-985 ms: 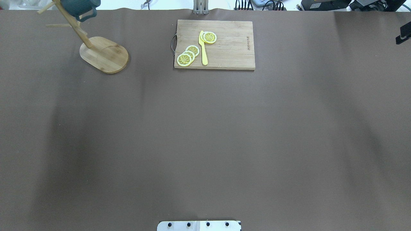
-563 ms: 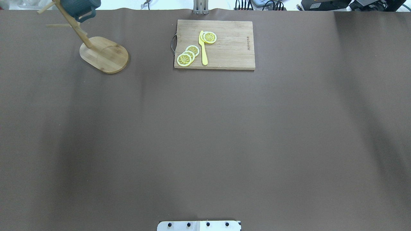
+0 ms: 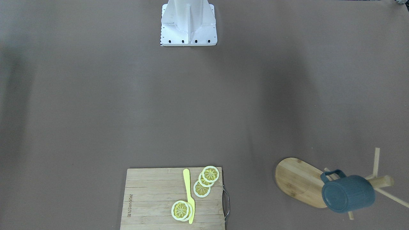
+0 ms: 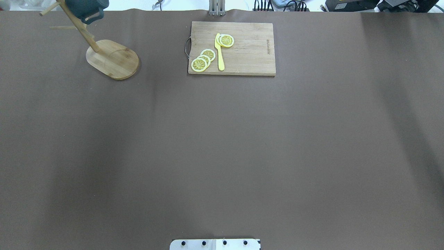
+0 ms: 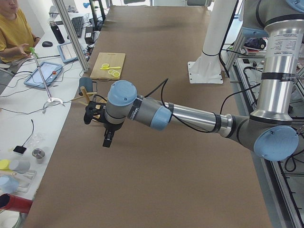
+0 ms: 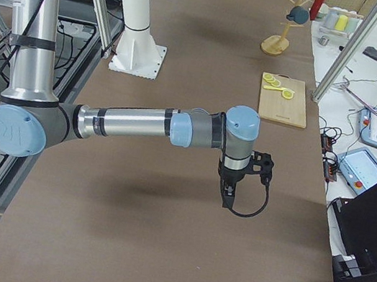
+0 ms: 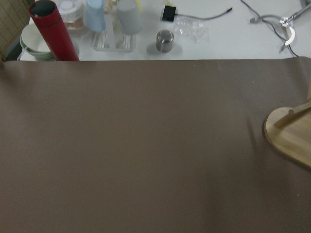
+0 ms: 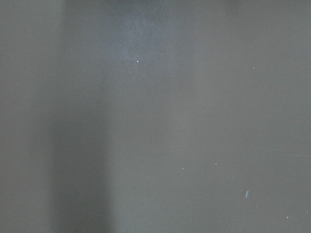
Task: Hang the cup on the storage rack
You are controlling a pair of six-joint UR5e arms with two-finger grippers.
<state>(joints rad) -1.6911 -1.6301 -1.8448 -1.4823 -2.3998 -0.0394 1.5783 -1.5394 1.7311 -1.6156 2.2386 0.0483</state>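
The slate-blue cup (image 3: 348,193) hangs by its handle on a peg of the bamboo storage rack (image 3: 298,182) at the table's far left corner. It also shows in the overhead view (image 4: 85,7), above the rack's oval base (image 4: 112,59). No gripper touches it. My left gripper (image 5: 108,137) hangs above the table, short of the rack; I cannot tell if it is open or shut. My right gripper (image 6: 227,192) hangs over bare table far from the rack; I cannot tell its state. The left wrist view shows the rack's base (image 7: 291,138) at its right edge.
A wooden cutting board (image 4: 249,52) with lemon slices (image 4: 203,59) and a yellow knife (image 4: 219,52) lies at the far middle. The robot's base (image 3: 188,24) stands at the near edge. A red bottle (image 7: 48,29) and cups stand beyond the table's far edge, to the left.
A dark part of my right arm at the overhead view's right edge has moved out of view. Arm shadows on the table have shifted. The cup and rack have stayed put.
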